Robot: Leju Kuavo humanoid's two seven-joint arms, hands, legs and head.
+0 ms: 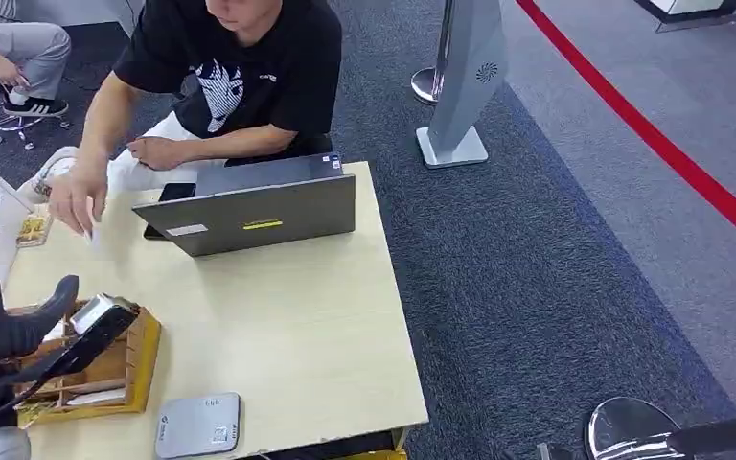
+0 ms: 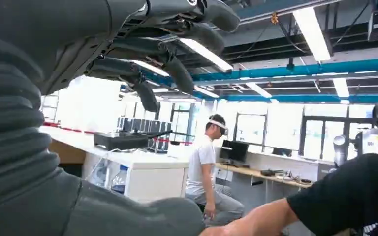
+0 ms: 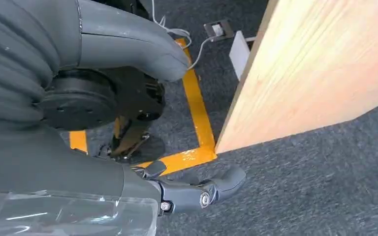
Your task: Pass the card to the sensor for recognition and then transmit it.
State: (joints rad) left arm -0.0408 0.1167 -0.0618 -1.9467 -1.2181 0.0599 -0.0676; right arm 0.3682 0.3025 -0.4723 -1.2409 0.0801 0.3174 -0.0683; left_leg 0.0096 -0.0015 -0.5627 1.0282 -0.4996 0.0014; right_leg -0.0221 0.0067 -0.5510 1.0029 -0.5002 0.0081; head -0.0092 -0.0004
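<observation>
A person seated across the table pinches a small white card [image 1: 92, 235] in a hand [image 1: 77, 196] lowered to the table's far left. My left hand [image 1: 0, 321] is raised over the table's left side, apart from the card, fingers [image 2: 172, 64] spread and loosely curved with nothing in them. The grey flat sensor pad [image 1: 198, 425] lies near the front edge, to the right of my left hand. Beside the table's edge, low over the carpet, hangs my right hand [image 3: 128, 98]; its thumb and fingers are apart and hold nothing.
A wooden card box [image 1: 120, 379] stands under my left hand. An open grey laptop [image 1: 259, 211] faces the person. The light wood table [image 1: 297, 316] ends at the right over grey carpet. A white stand [image 1: 460, 86] is behind.
</observation>
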